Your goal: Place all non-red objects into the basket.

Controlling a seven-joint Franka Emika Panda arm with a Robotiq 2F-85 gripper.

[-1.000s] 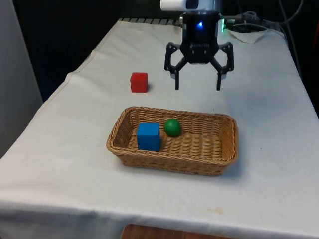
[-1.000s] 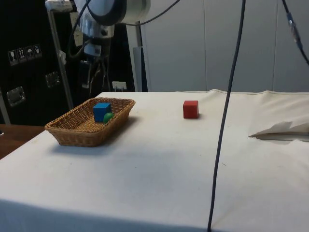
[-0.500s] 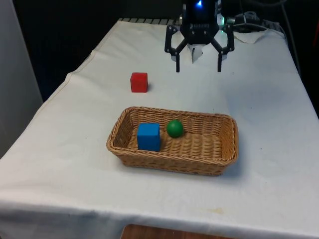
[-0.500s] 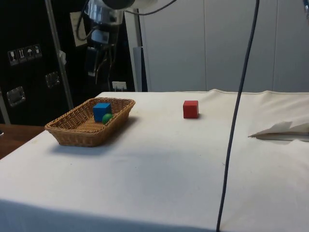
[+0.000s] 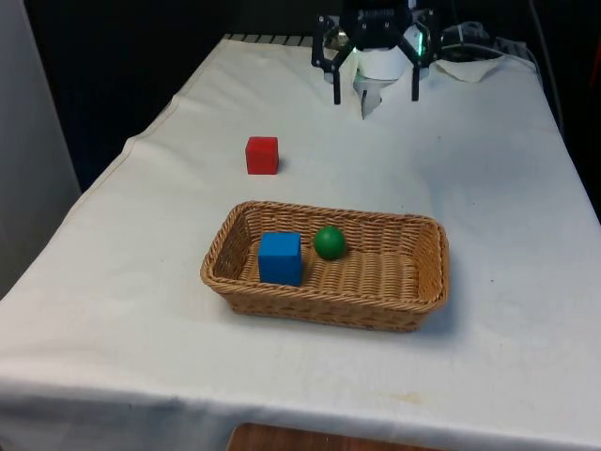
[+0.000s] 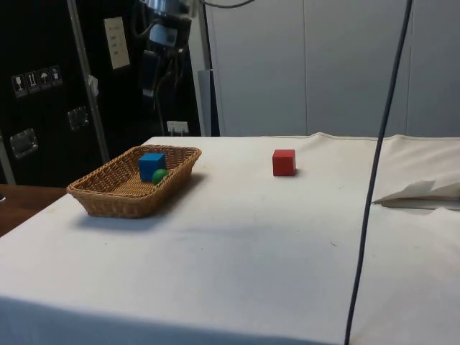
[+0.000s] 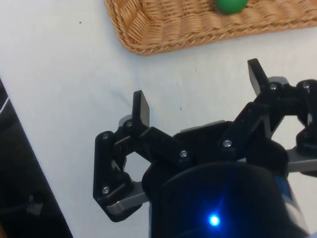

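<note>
A wicker basket (image 5: 423, 272) (image 6: 100, 198) (image 7: 148, 34) sits near the table's front edge. Inside it lie a blue cube (image 5: 280, 257) (image 6: 151, 164) and a green ball (image 5: 329, 241) (image 6: 159, 175) (image 7: 231, 5), side by side. A red cube (image 5: 262, 155) (image 6: 284, 162) rests on the cloth beyond the basket, toward the front view's left. My gripper (image 5: 376, 94) (image 6: 159, 72) (image 7: 198, 94) hangs high over the basket's back edge. It is open, with nothing between its fingers.
A crumpled white cloth or paper (image 5: 474, 66) (image 6: 420, 194) lies at the table's far end, on the front view's right. A dark cable (image 6: 374, 187) hangs down in the foreground of the side view.
The open gripper has risen and drawn back from over the basket toward the table's far end. The green ball has rolled slightly and settled. The cubes have not moved.
</note>
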